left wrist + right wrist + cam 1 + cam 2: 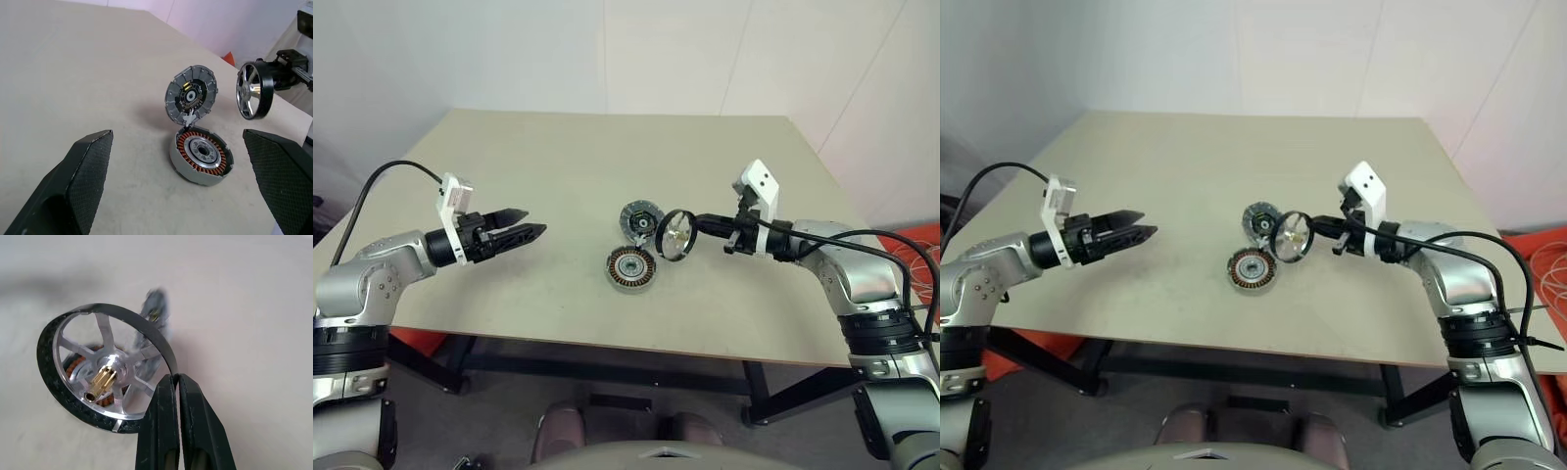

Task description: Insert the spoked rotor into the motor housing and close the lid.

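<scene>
While the right gripper (pixel 697 227), fingers clamped on the spoked rotor's (pixel 674 234) black rim, holds it edge-on just right of the motor housing (pixel 631 268), tip it flat and centre it over the coils. Behind, the hinged lid (pixel 641 220) stands open; the left gripper (pixel 522 224) waits well left, fingers spread.
</scene>
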